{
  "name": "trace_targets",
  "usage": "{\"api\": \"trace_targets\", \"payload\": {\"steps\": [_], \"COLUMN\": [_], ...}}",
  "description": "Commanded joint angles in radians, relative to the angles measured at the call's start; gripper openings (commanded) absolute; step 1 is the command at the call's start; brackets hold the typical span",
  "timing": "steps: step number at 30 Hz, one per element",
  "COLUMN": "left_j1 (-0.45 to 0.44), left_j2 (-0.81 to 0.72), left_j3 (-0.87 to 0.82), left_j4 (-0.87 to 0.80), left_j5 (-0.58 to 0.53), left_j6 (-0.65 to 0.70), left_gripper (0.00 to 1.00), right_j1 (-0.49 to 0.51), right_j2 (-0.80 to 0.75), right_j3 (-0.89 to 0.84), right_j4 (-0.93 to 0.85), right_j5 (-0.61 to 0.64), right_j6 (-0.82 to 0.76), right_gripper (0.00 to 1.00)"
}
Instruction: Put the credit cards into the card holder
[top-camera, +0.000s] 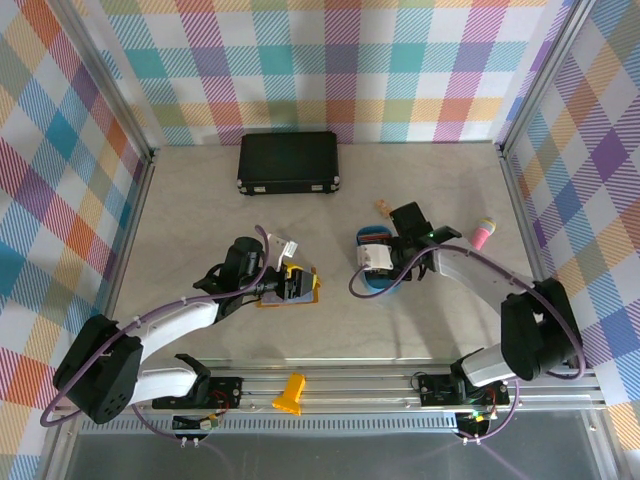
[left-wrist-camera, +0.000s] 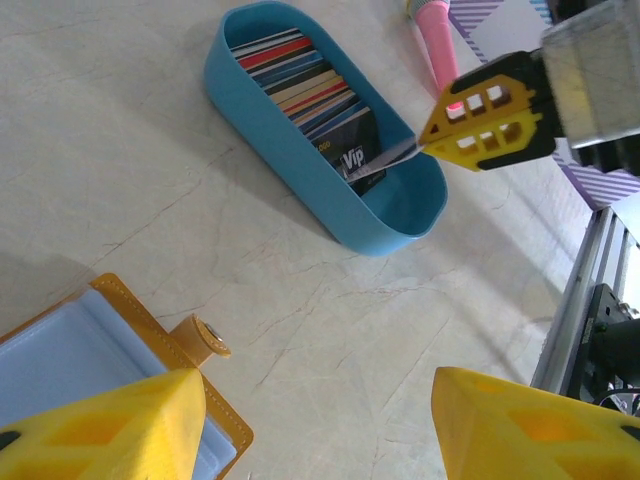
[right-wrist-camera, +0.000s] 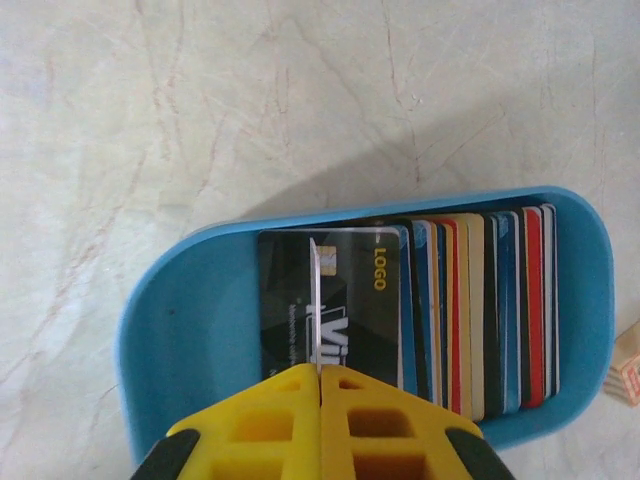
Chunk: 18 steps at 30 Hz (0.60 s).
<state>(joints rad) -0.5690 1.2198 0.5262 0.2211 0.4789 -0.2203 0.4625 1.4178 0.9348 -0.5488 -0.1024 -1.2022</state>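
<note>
Barely begun, seemingly: card holder (left-wrist-camera: 70, 350) pocket bare. Pinching one of the credit cards (right-wrist-camera: 450, 300) in the right gripper (right-wrist-camera: 320, 378) over the blue tray (right-wrist-camera: 160, 330); left gripper (left-wrist-camera: 315, 425) spread wide, empty.

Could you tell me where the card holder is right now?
In the top view the card holder lies open on the table, left of centre, beneath the left gripper and left of the blue tray.

The yellow wallet (left-wrist-camera: 60, 350) is running off the left wrist view's bottom-left corner, and a finger (left-wrist-camera: 100, 430) of the left gripper (left-wrist-camera: 315, 400) is covering part of it. The pink marker (left-wrist-camera: 437, 40) is getting cropped at the top edge. The card (right-wrist-camera: 314, 300) pinched in the right gripper (right-wrist-camera: 320, 372) is showing edge-on, so its face is unreadable.
</note>
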Motion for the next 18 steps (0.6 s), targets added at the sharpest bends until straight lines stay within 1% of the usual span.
{"api": "trace_targets", "payload": {"steps": [1, 3, 5, 6, 8, 9, 10, 11, 12, 14, 15, 16, 18], "left_j1": [-0.015, -0.021, -0.026, -0.030, -0.035, -0.041, -0.045, -0.051, -0.060, -0.075, -0.083, -0.089, -0.108], "left_j2": [-0.027, -0.041, -0.060, -0.068, -0.086, -0.093, -0.099, -0.106, -0.112, -0.117, -0.117, -0.115, -0.109], "left_j3": [0.028, 0.036, 0.047, 0.053, 0.075, 0.088, 0.102, 0.115, 0.126, 0.147, 0.159, 0.167, 0.176], "left_j4": [0.026, 0.023, 0.021, 0.022, 0.021, 0.024, 0.036, 0.051, 0.080, 0.135, 0.157, 0.179, 0.247], "left_j5": [0.018, 0.017, 0.013, 0.010, 0.003, 0.003, 0.003, 0.001, -0.009, -0.023, -0.039, -0.049, -0.071], "left_j6": [-0.018, -0.030, -0.050, -0.066, -0.126, -0.172, -0.231, -0.289, -0.359, -0.494, -0.562, -0.609, -0.701], "left_gripper": [0.62, 0.62, 0.62, 0.62, 0.61, 0.62, 0.62, 0.62, 0.61, 0.61, 0.61, 0.61, 0.61], "right_j1": [0.002, -0.001, -0.019, -0.038, -0.095, -0.127, -0.152, -0.165, -0.179, -0.188, -0.188, -0.187, -0.183], "right_j2": [-0.093, -0.142, -0.193, -0.217, -0.265, -0.287, -0.304, -0.313, -0.311, -0.287, -0.270, -0.258, -0.252], "right_j3": [0.026, 0.054, 0.096, 0.126, 0.169, 0.178, 0.179, 0.183, 0.191, 0.226, 0.232, 0.227, 0.198], "right_j4": [-0.126, -0.173, -0.190, -0.189, -0.146, -0.096, -0.032, 0.028, 0.081, 0.132, 0.186, 0.246, 0.388], "right_j5": [-0.059, -0.070, -0.121, -0.173, -0.315, -0.401, -0.460, -0.458, -0.485, -0.602, -0.656, -0.701, -0.720], "right_j6": [0.086, 0.140, 0.262, 0.358, 0.552, 0.697, 0.852, 1.032, 1.225, 1.451, 1.581, 1.678, 1.895], "right_gripper": [0.00, 0.00, 0.00, 0.00, 0.00, 0.00, 0.00, 0.00, 0.00, 0.00, 0.00, 0.00, 0.00]}}
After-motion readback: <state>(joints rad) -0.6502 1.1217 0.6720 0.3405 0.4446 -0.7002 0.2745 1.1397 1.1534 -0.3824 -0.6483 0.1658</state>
